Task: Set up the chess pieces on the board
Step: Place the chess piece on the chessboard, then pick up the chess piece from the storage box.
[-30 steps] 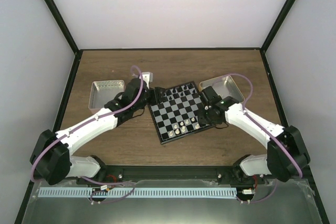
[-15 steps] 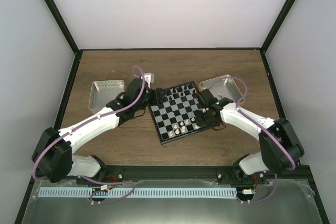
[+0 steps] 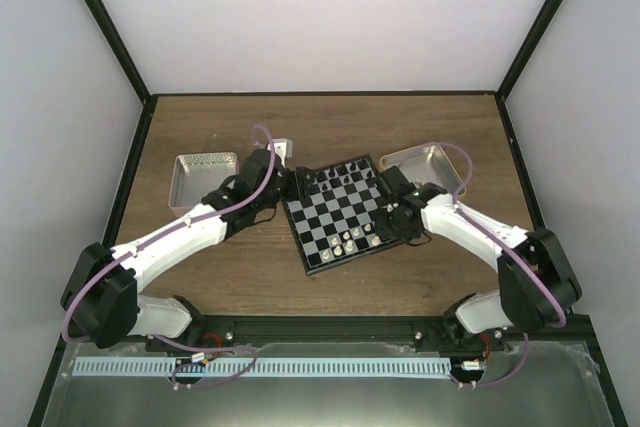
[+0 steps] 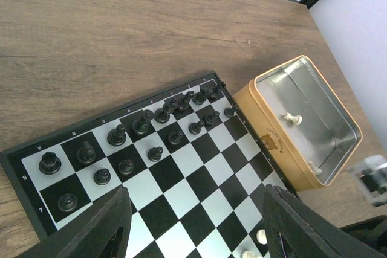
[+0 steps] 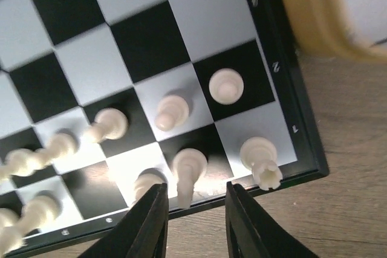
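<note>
1. Since the earlier frame the right gripper (image 5: 193, 187) has come down slightly over the lower right corner of the board (image 3: 340, 212) and its jaws have parted a little. The left gripper (image 4: 196, 190) has not shifted.
2. At bottom centre of the right wrist view a white piece (image 5: 188, 173) stands on a black edge square between the fingers. A slim gap shows on each side, so I judge it released.
3. The left gripper hangs wide and empty over the board's upper left corner, near the black pieces (image 4: 143, 124).
4. To finish cleanly, open no wider. The rook (image 5: 261, 158) stands just right of the right finger and another piece (image 5: 148, 180) just beside the left one. Rise straight up before swinging away.
5. More white men (image 4: 292, 118) wait in the tin (image 4: 269, 143), at right of the left wrist view.
</note>
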Tool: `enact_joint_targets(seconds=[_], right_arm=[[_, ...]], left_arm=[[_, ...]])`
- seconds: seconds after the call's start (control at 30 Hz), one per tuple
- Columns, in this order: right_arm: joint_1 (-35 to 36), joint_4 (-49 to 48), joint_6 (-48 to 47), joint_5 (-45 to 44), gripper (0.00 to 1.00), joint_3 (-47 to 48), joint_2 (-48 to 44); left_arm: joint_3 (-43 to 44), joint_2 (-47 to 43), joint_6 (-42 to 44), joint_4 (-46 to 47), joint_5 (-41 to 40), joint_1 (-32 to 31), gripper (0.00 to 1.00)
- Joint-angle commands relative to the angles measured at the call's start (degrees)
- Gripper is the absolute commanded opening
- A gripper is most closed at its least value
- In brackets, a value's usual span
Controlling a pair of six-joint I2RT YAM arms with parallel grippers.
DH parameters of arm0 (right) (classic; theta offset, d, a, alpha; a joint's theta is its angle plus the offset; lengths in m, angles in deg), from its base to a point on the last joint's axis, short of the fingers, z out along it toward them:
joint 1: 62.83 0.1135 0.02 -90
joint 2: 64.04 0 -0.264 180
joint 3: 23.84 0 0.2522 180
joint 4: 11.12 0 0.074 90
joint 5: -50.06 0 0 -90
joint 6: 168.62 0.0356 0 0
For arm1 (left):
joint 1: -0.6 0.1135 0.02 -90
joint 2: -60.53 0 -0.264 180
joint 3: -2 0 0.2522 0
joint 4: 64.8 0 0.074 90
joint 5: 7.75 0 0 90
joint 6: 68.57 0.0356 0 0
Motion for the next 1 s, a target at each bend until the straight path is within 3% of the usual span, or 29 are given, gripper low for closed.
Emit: enact_joint_targets(seconds=[0.0,0.1,0.3,0.47,0.57,0.97], right_arm=[[0.4,3.4,1.4,-5.2,0.29,6.3,-4.7],[-2.0,1.8,2.2,-8.8,0.31,7.1,-6.6],[-15.7,-10.5,2.3,-9.1,0.40,6.3,-7.9],[-22.7,-17.7,-5.4,-5.4,0.49,11.2,2.5],[-27.0,-18.6,-12.3,1.7,0.49,14.8,9.5],[-29.2,-18.6,-18.4,1.2,0.48,17.4,21.4]], left_arm=[[-0.1,0.1,-0.2,-0.1,-0.5,0.4,0.61],[-0.2,-0.4,-0.1,-0.1,-0.5,0.5,0.61],[-1.4,-1.9,-0.5,0.6,-0.3,0.5,0.62],[-1.2,-2.5,-0.4,0.2,0.2,0.6,0.62],[-1.5,-3.2,-0.1,-0.3,0.3,0.6,0.63],[-1.3,-1.8,0.8,-0.7,2.8,0.9,0.64]])
